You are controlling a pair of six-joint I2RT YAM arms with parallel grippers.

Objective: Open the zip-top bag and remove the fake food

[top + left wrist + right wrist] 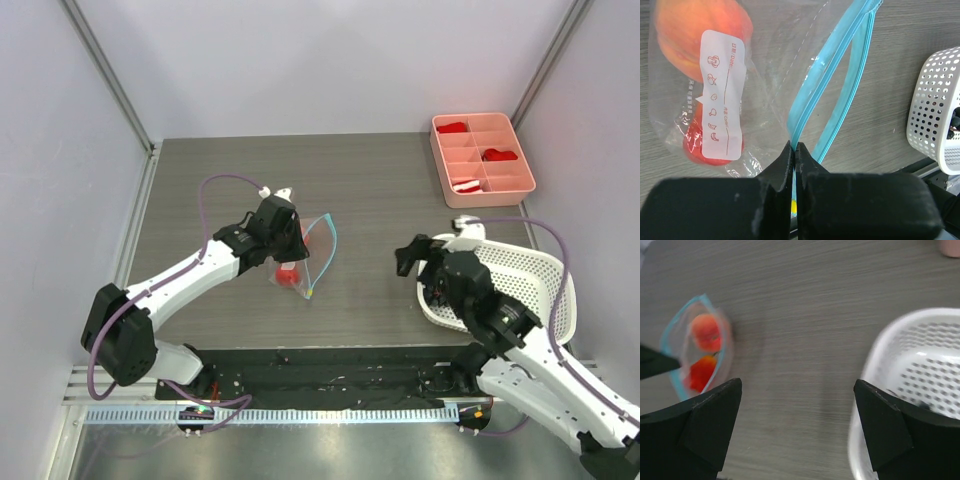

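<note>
The left gripper [794,148] is clamped shut on one lip of the teal zip strip [810,92] of the zip-top bag [767,60]. This hold appears intended to anchor the bag and hold its mouth parted, as the two halves of the strip stand apart in a loop. The right gripper [797,385] hangs at the left edge of the basket, fingers spread wide and holding nothing, probably staged to reach into the opening. The bag lies left of centre, just ahead of the left gripper. It holds two visible pieces of fake food: one orange-peach fruit [695,35] and one red piece [690,147]. One white perforated basket [520,280] sits to the right; a dark item inside cannot be identified. Farthest back stands one pink divided tray [482,158].
</note>
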